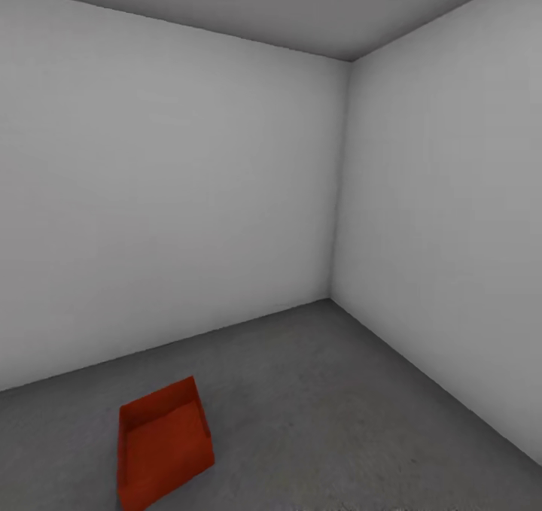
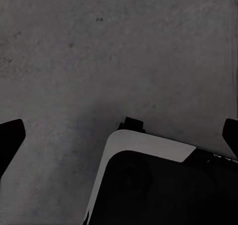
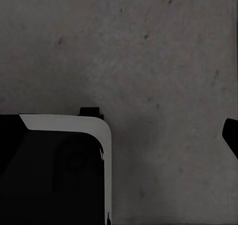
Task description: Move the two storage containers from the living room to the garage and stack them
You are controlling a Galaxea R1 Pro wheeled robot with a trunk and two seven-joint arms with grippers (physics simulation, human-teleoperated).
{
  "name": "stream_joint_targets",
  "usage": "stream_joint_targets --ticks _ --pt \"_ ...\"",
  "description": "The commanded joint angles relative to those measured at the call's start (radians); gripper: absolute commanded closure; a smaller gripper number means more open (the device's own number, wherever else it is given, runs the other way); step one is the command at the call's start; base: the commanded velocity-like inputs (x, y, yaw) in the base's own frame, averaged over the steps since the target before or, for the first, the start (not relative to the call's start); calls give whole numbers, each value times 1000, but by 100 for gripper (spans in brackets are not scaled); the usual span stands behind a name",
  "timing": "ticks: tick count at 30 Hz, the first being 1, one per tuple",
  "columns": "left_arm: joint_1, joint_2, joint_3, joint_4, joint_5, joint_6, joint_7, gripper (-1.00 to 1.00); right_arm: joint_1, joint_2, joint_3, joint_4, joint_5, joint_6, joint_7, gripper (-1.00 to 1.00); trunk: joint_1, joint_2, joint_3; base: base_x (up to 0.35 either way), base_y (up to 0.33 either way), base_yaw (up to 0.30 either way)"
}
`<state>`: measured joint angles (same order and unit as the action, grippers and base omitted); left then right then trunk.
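We face a bare corner of the garage, where two pale grey walls [image 1: 173,195] meet under a grey ceiling [image 1: 263,7]. One orange-red storage container [image 1: 164,443] sits on the dark concrete floor [image 1: 339,421], open side up, turned askew to the walls and well apart from them, out from the left-hand wall. Our left gripper [image 2: 121,135] hangs over bare concrete with its dark fingertips [image 2: 10,135] spread wide and nothing between them. Our right gripper [image 3: 121,135] likewise hovers over the floor, spread wide and empty, above the robot's white-edged base [image 3: 64,123].
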<state>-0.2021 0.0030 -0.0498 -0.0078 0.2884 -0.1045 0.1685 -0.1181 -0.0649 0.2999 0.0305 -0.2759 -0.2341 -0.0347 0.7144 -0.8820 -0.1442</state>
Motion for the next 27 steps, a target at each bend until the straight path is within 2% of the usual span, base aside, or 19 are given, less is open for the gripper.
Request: stream_joint_targets --ticks 1,27 --pt "0 0 -6 0 8 -3 2 -100 -2 1 8 3 -8 -5 -1 -100 0 -1 -2 0 0 -294" --pt "0 0 -7 0 8 -3 2 -100 -2 1 8 3 -6 -2 1 -100 0 -1 -8 0 0 -294"
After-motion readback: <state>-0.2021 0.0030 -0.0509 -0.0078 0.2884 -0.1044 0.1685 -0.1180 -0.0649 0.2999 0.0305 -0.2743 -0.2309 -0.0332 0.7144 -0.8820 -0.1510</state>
